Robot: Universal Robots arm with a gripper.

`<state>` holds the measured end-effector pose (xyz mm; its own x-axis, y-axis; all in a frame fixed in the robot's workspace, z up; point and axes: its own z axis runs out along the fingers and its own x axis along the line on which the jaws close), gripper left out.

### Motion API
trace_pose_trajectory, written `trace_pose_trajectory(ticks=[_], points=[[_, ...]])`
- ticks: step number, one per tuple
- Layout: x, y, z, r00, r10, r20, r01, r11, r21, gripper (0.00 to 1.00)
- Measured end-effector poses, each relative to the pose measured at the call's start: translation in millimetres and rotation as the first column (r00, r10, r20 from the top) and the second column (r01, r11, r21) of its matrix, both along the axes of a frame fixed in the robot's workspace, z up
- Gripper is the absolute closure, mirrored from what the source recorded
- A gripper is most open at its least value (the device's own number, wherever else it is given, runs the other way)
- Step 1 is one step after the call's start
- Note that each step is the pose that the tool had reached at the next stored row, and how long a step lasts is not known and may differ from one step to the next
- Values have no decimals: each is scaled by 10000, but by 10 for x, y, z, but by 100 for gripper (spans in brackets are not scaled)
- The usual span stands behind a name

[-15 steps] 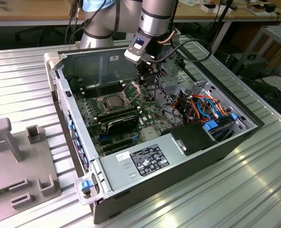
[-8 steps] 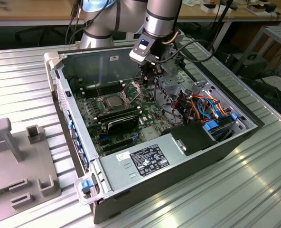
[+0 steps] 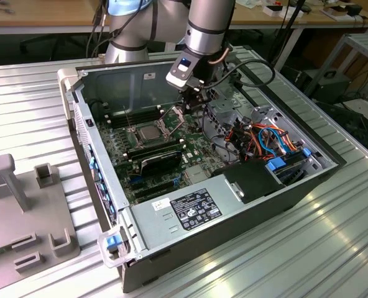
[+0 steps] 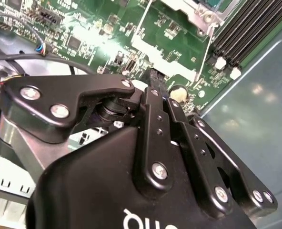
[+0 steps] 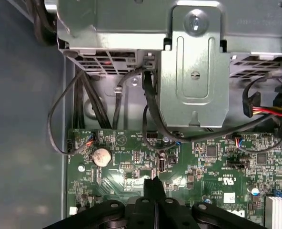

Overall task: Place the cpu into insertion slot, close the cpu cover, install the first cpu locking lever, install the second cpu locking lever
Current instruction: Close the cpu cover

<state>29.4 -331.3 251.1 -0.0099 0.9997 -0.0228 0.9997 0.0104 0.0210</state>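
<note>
Exterior view evenly lit from above, soft sheen on the ribbed tabletop (image 3: 333, 248). Second wrist view: glare on the motherboard (image 4: 88, 33), hand (image 4: 153, 75) dark.

Second wrist view: gripper (image 4: 154, 78) covers much of the circuit board (image 4: 84, 28); memory slots (image 4: 246, 33) run past the picture's edge.

The cpu (image 3: 148, 131) is dull silver on the green motherboard (image 3: 119, 149). The pincer (image 5: 153, 182) is black. Blue, red and orange cables (image 3: 272, 139) cross the grey case (image 3: 128, 84). The ribbed surface (image 3: 28, 105) is pale silver.
</note>
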Motion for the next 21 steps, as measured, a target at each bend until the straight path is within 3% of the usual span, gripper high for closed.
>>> trace_pose_trajectory(ticks=[3,7,8,9,10,21], points=[[-76,0,-1,10000,0,0,0,10000,3,89],[-90,0,-1,10000,0,1,0,10000,3,89],[-138,0,-1,10000,0,1,0,10000,2,89],[-267,0,-2,10000,0,1,0,10000,4,89],[-303,1,-2,10000,0,1,0,10000,3,89],[-457,1,-2,10000,-1,1,1,10000,3,89]])
